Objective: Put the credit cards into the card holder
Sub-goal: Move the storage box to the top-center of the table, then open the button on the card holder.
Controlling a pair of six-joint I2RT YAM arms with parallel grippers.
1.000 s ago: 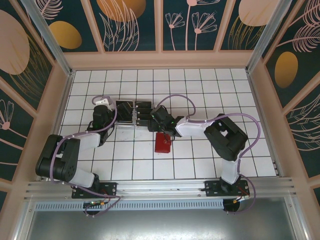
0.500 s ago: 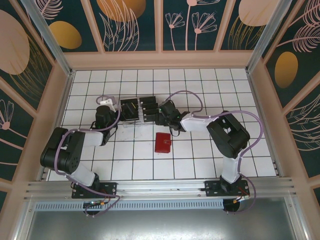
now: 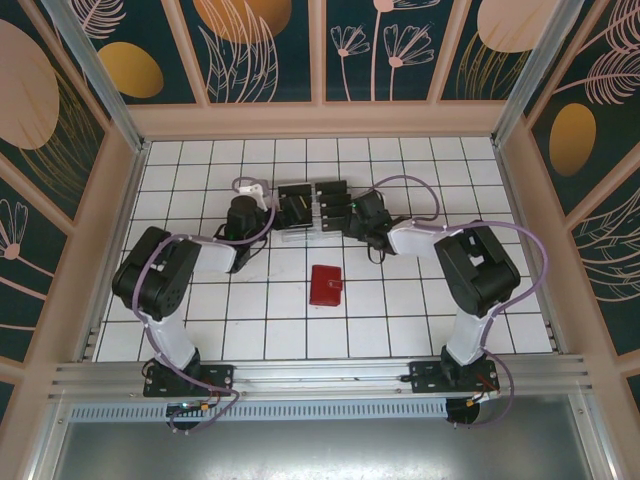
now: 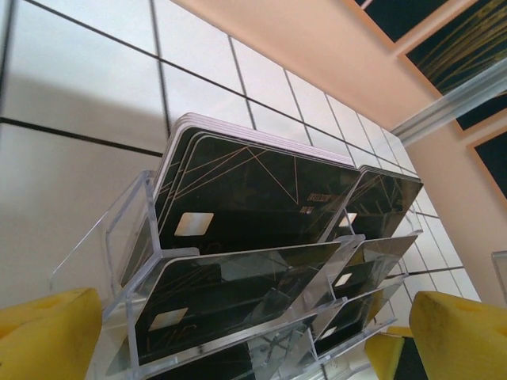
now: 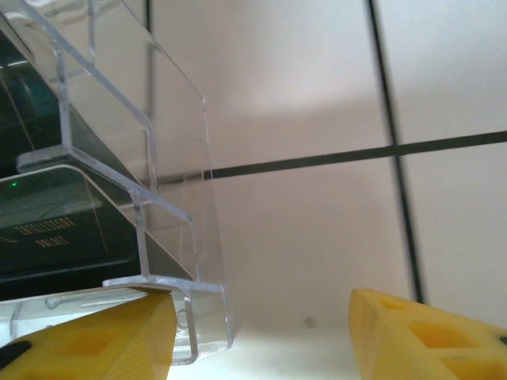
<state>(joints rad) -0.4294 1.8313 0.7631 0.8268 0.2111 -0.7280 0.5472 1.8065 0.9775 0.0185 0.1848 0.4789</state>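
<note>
Two claws at the clear rack [image 5: 170, 237], neither carrying a card. The right claw [image 5: 261, 324] has its jaws well apart, one by the rack's corner, nothing gripped. The left claw [image 4: 253, 317] is spread wide, straddling the rack front; contact unclear. Thin glossy black credit cards [image 4: 253, 198], round-cornered and gold-lined, fill stepped acrylic tiers. The red card holder [image 3: 325, 285] lies apart on the white tiled desk [image 3: 400, 320]. Judgement: none loaded, all remain.

Robotics lab test cell. Boxed in by aluminium posts [image 3: 95, 72] and peach-framed wall panels [image 3: 265, 50] printed with leaves and flowers. Floored with a white gridded board [image 3: 400, 322]. Fitted with a left arm [image 3: 160, 282] and right arm [image 3: 470, 270], bolted to a metal rail [image 3: 320, 373] at the near edge.
</note>
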